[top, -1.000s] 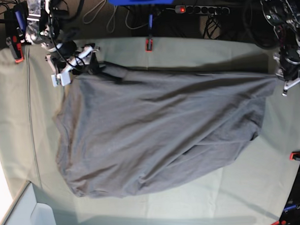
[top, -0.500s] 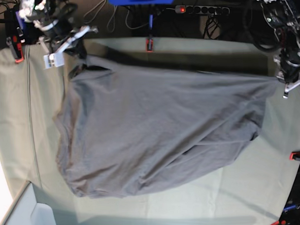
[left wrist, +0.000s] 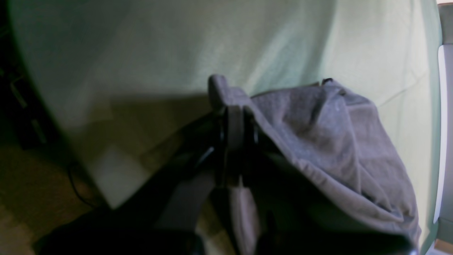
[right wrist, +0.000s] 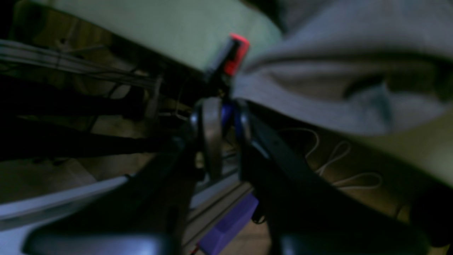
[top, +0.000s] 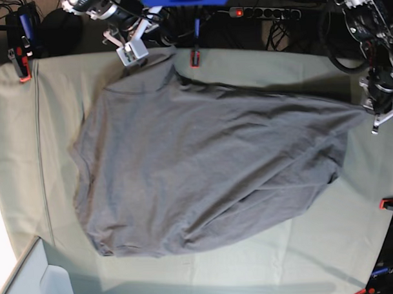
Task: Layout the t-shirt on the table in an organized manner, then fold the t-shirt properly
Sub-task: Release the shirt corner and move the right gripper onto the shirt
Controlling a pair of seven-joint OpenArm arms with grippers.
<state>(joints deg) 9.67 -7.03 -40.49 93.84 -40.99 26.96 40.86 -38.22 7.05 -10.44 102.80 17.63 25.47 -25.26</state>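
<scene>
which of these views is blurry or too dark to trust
Right wrist: the worst, motion-smeared and dim, the hand a dark shape, the clamp a red blur. Left wrist: soft, heavy shadow in the lower half, but the t-shirt pinched in the hand reads. Base: sharpest, evenly lit; glare whitens the left edge and the table edges bow.

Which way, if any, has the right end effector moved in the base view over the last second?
Yes. The right end effector has moved up and rightward along the table's far edge, toward the red clamp, dragging the t-shirt corner with it.
</scene>
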